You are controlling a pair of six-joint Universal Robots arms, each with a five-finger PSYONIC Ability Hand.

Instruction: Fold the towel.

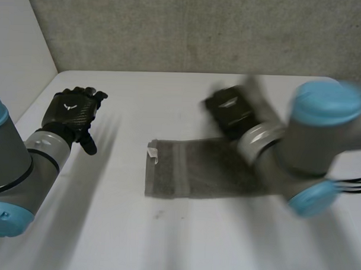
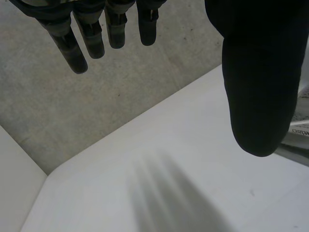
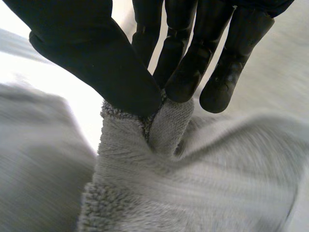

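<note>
Pinching with the right hand (image 3: 217, 43): thumb (image 3: 106, 72) pressed against the fingers (image 3: 181, 72), a small bunch of towel (image 3: 169, 183) caught tight between them. Looks like a bit of the edge, maybe a corner; hard to tell which. Raised a little off the desk (image 1: 165, 241) at that spot, judging by the drape below the pinch.

From the head view, lying out long and flat on the white desk, about in the middle, with the right arm (image 1: 310, 145) over its right end. At its left end, a small white tag (image 1: 152, 153) on the far corner.

Over by the desk's left side, well apart from the towel, the left hand (image 1: 71, 110): holding nothing, fingers straight and loose, up in the air above bare desk.

Soft, fluffy and light, so easy to lift but floppy. No keeping its shape: sure to sag and bunch wherever not held. Not slippery, not breakable. Best to take hold at a corner or right on the edge, pinching well in, never in the middle. Better with two corners held at once, one in each hand, to keep the edge straight while folding over. With one pinch only, likely to twist or land crooked.
</note>
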